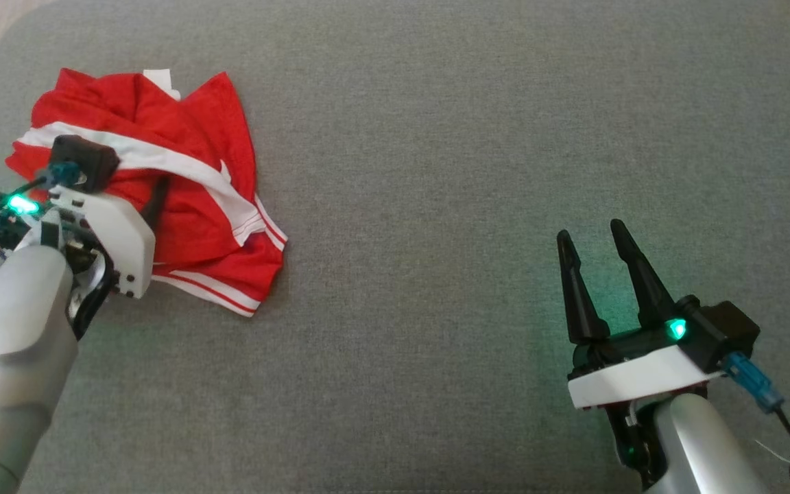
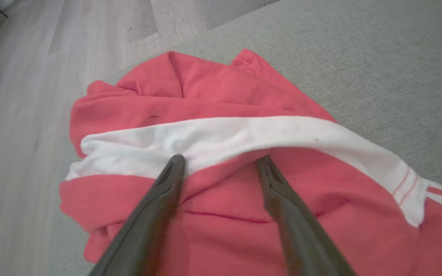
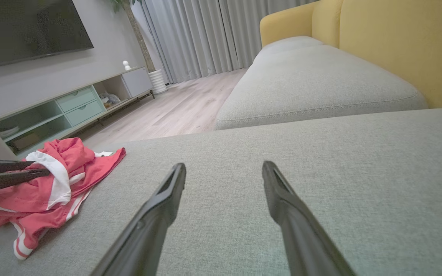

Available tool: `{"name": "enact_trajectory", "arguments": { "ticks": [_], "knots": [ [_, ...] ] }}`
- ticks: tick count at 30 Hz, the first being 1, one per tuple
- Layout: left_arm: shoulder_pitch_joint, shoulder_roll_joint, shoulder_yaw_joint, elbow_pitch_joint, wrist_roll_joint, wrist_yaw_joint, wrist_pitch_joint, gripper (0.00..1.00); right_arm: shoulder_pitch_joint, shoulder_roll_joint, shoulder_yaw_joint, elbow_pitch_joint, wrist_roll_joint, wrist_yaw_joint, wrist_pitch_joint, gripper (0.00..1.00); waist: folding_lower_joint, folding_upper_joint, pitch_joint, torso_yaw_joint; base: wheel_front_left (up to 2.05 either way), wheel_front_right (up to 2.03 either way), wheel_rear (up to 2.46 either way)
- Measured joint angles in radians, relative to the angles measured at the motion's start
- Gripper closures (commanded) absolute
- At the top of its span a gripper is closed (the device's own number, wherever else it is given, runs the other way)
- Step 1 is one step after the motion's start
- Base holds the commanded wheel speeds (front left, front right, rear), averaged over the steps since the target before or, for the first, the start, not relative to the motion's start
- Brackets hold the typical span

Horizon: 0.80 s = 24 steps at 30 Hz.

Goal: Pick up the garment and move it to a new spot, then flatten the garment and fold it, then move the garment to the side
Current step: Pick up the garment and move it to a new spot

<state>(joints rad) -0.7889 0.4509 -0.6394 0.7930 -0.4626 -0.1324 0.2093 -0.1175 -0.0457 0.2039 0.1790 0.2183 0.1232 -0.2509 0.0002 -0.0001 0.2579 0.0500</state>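
Both your grippers gape open: left gripper [image 2: 221, 161] at the garment [image 1: 196, 158], ten o'clock; right gripper [image 1: 590, 231] over the cushion [image 1: 436, 137], four o'clock.

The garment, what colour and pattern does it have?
The garment is red with a wide white band; the left wrist view shows it best.

No readable text, label, brand, number or sign anywhere on the garment [image 1: 196, 137] or grey cushion [image 1: 436, 206].
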Motion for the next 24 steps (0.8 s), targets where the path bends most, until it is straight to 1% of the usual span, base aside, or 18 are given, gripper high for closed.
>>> {"name": "enact_trajectory", "arguments": {
  "ticks": [3,7,10,13,19,21,24],
  "knots": [
    [-0.012,0.002,-0.012,0.010,-0.010,0.000,-0.068,1.00,0.000,0.000,0.000,0.001,0.000,0.000,0.000,0.00,-0.0002,0.0000,-0.003,0.000,0.00,0.00,0.00],
    [-0.052,0.000,-0.012,0.009,0.008,0.002,-0.207,1.00,0.000,0.000,0.005,0.012,-0.009,0.000,0.000,0.00,-0.0002,0.0000,-0.020,0.003,0.00,0.00,0.00],
    [-0.081,-0.016,0.004,-0.008,0.002,0.020,-0.307,1.00,0.000,0.000,0.012,0.021,-0.008,0.000,0.000,0.00,-0.0002,0.0000,-0.045,0.004,0.00,0.00,0.00],
    [-0.092,-0.039,0.025,-0.050,-0.006,0.039,-0.363,1.00,0.004,0.000,0.014,0.028,-0.007,0.000,0.000,0.00,-0.0002,0.0000,-0.077,0.003,0.00,0.00,0.00],
    [-0.092,-0.080,0.025,-0.205,-0.013,0.062,-0.396,1.00,0.011,0.000,0.013,0.036,0.002,0.000,0.000,0.00,-0.0004,0.0001,-0.145,-0.009,0.00,0.00,0.00],
    [-0.092,-0.093,0.019,-0.265,-0.013,0.068,-0.392,1.00,0.014,0.000,0.015,0.037,0.004,0.000,0.000,0.00,-0.0004,0.0001,-0.160,-0.021,0.00,0.00,0.00],
    [-0.087,-0.109,-0.005,-0.343,-0.013,0.072,-0.358,1.00,0.029,0.000,0.016,0.037,0.017,0.000,0.000,0.00,-0.0004,0.0001,-0.174,-0.047,0.00,0.00,0.00]
  ]
}}
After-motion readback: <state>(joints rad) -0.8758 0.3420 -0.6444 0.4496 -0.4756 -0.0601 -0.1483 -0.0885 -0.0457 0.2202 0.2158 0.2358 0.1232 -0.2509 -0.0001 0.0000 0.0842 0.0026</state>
